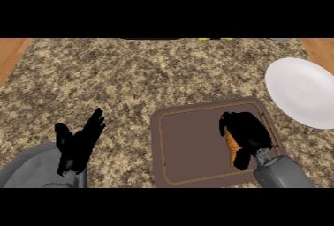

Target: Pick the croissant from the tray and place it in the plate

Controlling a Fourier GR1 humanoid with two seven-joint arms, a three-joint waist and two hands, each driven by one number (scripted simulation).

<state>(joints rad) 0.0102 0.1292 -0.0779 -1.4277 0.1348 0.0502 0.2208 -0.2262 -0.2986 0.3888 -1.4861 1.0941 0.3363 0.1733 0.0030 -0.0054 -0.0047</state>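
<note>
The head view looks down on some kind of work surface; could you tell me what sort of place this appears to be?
Probably a kitchen counter: a speckled stone-like countertop, a brown tray holding a croissant under the right hand, and a white plate beside it.

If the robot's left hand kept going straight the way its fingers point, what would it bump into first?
Probably nothing. The black left hand rests open, fingers pointing up and slightly right across the speckled brown stone counter. That path looks free to the far edge, passing left of the brown rectangular tray, though height is unclear.
</note>
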